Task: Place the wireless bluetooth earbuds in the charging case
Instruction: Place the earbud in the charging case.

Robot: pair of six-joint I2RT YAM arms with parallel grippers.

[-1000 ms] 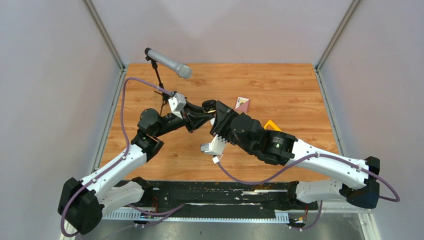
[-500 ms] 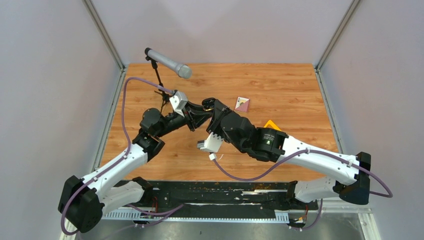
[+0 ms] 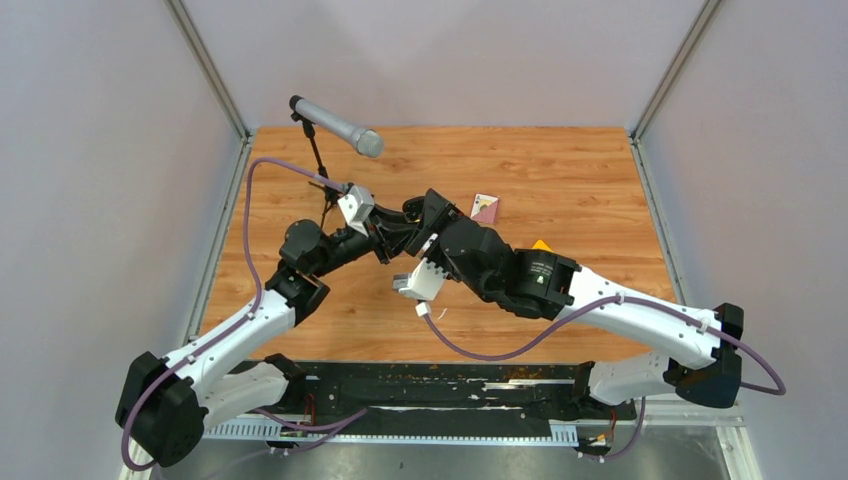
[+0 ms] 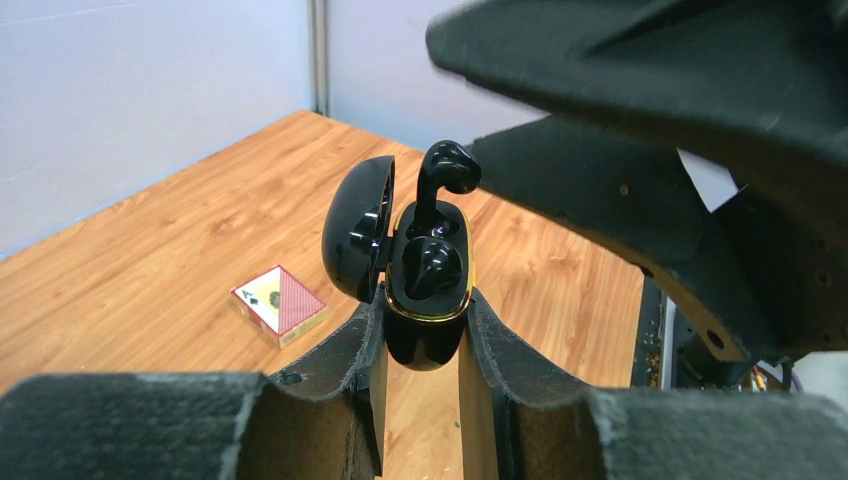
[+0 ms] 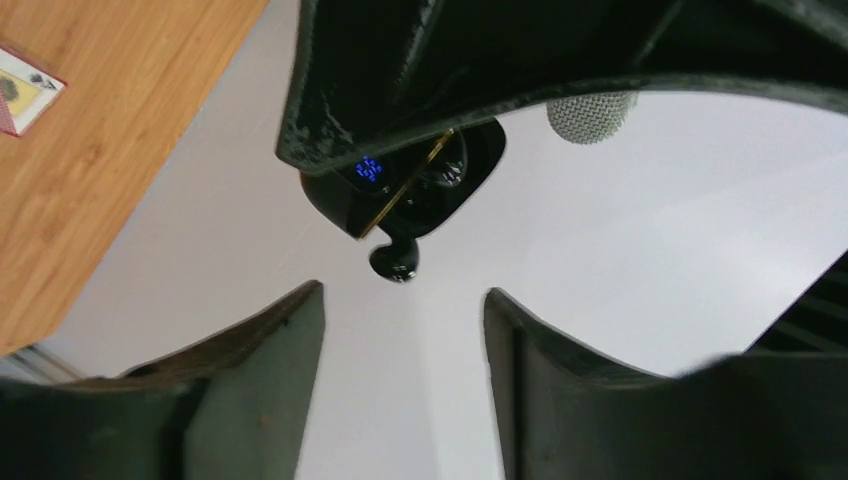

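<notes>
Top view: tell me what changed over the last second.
The right arm's tool shifted only slightly at the charging case, then opened and let go of a black earbud, which now stands partly in its slot. The left tool stayed shut on the case; the card box didn't move.

The scene is lit evenly and brightly from above; only soft shadows are cast on the table (image 3: 560, 170). In both wrist views the near fingers (image 4: 340, 370) are blurred.

Blue lit digits on charging case (image 5: 371, 168) front, too blurred to read. Playing-card box (image 4: 279, 303) shows letter "A" with spade at corner.
</notes>
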